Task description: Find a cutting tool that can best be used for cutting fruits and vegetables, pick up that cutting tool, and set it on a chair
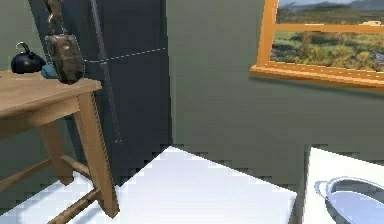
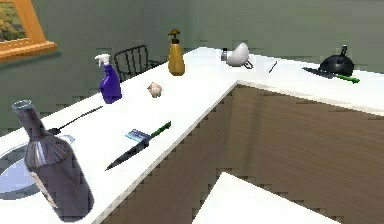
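Here, slim dark knife, green handle, on white counter; gripper state untellable.

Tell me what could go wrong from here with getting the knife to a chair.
1. The knife lies flat near the edge of the counter; a poor approach might push it off.
2. The tall dark bottle stands close to its blade end and could be knocked over.
3. The chair shows beyond the counter, past the purple spray bottle, so placing there may be awkward.
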